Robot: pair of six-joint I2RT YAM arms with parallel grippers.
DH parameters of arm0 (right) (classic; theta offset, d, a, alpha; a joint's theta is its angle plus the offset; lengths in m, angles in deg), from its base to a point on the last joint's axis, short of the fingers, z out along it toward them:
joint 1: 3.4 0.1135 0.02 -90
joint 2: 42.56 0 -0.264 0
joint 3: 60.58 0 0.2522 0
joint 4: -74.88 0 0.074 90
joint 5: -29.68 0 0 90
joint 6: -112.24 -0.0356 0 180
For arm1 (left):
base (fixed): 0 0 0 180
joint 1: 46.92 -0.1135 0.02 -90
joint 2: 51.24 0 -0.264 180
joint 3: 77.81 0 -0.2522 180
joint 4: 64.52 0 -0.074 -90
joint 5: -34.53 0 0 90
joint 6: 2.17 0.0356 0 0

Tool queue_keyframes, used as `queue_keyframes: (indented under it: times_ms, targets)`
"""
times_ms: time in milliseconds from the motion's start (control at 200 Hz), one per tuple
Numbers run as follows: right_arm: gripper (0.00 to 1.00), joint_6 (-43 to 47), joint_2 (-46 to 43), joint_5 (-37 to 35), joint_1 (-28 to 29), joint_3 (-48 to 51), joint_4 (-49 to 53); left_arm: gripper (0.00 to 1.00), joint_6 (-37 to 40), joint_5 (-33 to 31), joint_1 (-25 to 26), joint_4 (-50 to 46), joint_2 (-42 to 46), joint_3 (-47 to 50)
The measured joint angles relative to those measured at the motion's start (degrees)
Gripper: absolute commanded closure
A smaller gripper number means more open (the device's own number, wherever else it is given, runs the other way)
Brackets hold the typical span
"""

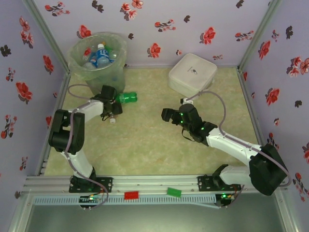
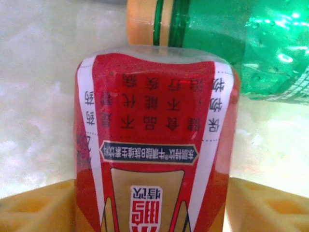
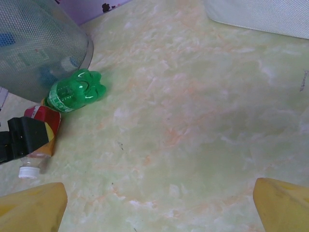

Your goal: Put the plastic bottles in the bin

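A red-labelled plastic bottle point(image 2: 152, 145) with a white cap point(image 3: 26, 172) lies on the table in front of the bin point(image 1: 76, 63). My left gripper point(image 2: 152, 208) stands over it, its yellow fingers point(image 2: 34, 208) closing in on both sides of it; seen from above, that gripper point(image 1: 110, 111) hides all but the cap point(image 1: 112, 120). A green bottle point(image 1: 128, 98) lies right beside it, touching or nearly so. The bin holds several bottles with blue labels point(image 1: 101, 55). My right gripper point(image 1: 169, 115) hangs open over bare table at mid-table, nothing between its fingers point(image 3: 34, 208).
A white square lidded box point(image 1: 192, 73) sits at the back right, close behind the right arm. Flowered walls close in the table on three sides. Bare marbled tabletop point(image 1: 145, 145) lies between the two arms.
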Motion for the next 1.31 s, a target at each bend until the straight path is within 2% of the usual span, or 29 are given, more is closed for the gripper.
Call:
queue_keyframes:
  times_ms: [150,510,645,920,1080,1200,1305]
  targets:
    - [0.0,0.0,0.0,0.0,0.0,-0.35,0.02,0.47,0.07,-0.26,0.0,1.16,0.37,0.7]
    - [0.0,-0.07,-0.11,0.04,0.0,-0.44,-1.25,0.47,0.04,-0.46,0.7,1.44,4.33,3.41]
    - [0.0,-0.11,1.49,0.87,-0.02,-0.44,-3.67,0.47,-0.44,-0.46,2.08,0.57,10.84,6.25]
    - [0.0,-0.92,5.88,3.96,0.0,-0.44,-8.59,0.47,-2.19,-0.39,4.02,-3.78,32.06,8.76]
    - [0.0,-0.98,7.15,5.27,0.0,-0.44,-10.56,0.46,-2.34,-0.37,4.11,-6.75,38.53,3.63]
    - [0.0,-1.11,7.23,5.66,0.0,-0.33,-11.69,0.46,-0.98,-0.28,2.89,-7.8,37.64,-3.76]
    - [0.0,-1.22,7.04,5.88,0.0,0.24,-13.0,0.46,1.03,0.02,-0.57,-8.07,34.58,-10.86]
